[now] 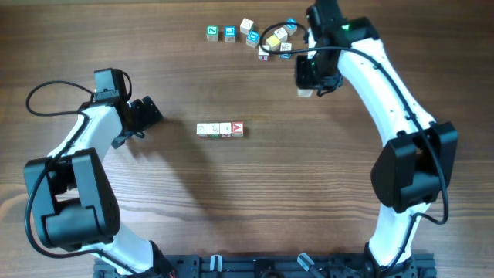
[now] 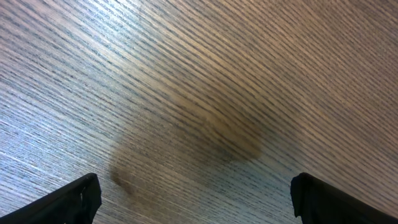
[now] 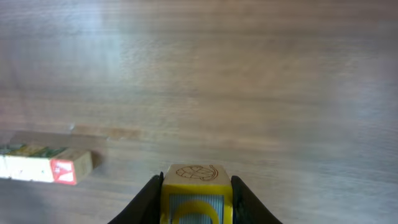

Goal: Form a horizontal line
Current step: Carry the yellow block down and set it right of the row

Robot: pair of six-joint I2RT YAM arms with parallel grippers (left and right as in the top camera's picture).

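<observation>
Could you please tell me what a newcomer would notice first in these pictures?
Most striking is the short row of four letter cubes at mid-table, set edge to edge with a red A at its right end. Next, the right hand is shut on a yellow-edged cube, off beyond the row's A end. A loose scatter of cubes, several blue, lies near the far edge.

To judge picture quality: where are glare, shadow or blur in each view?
Overhead: sharp, even light, soft arm shadows on the table. Left wrist: glare upper left, dark shadow patch mid-frame. Right wrist: row of cubes blurred, gripped yellow cube sharper.
</observation>
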